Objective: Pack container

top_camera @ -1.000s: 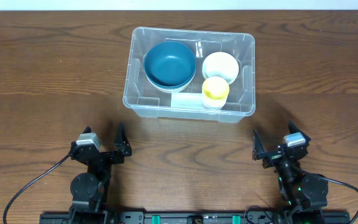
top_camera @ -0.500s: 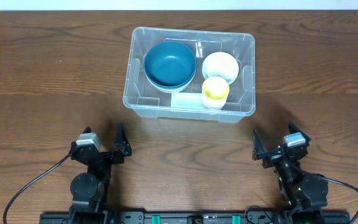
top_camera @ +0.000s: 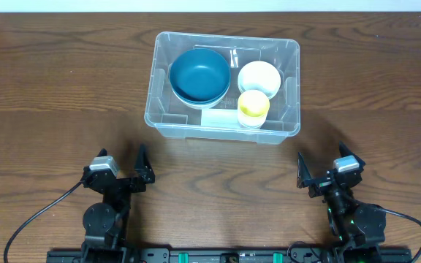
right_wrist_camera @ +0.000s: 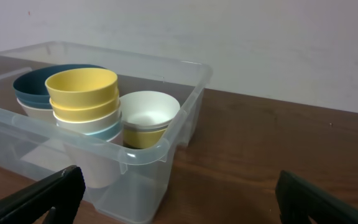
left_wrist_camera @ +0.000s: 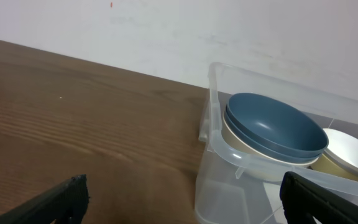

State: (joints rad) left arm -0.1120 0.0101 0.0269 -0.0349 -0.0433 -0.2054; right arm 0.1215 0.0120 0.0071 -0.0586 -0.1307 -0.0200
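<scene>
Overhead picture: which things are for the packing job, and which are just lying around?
For the job: container, blue bowl stack, white bowl, yellow cup stack, left gripper, right gripper, both open.
Just there: wooden table.

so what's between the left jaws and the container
Only bare wooden table lies between the left jaws and the container, clearest in the overhead view.

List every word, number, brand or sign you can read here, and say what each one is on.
No text can be read in any view.
The white label on the container: too small to show any print from overhead.
The bowls, the table and the wall: no markings visible.
</scene>
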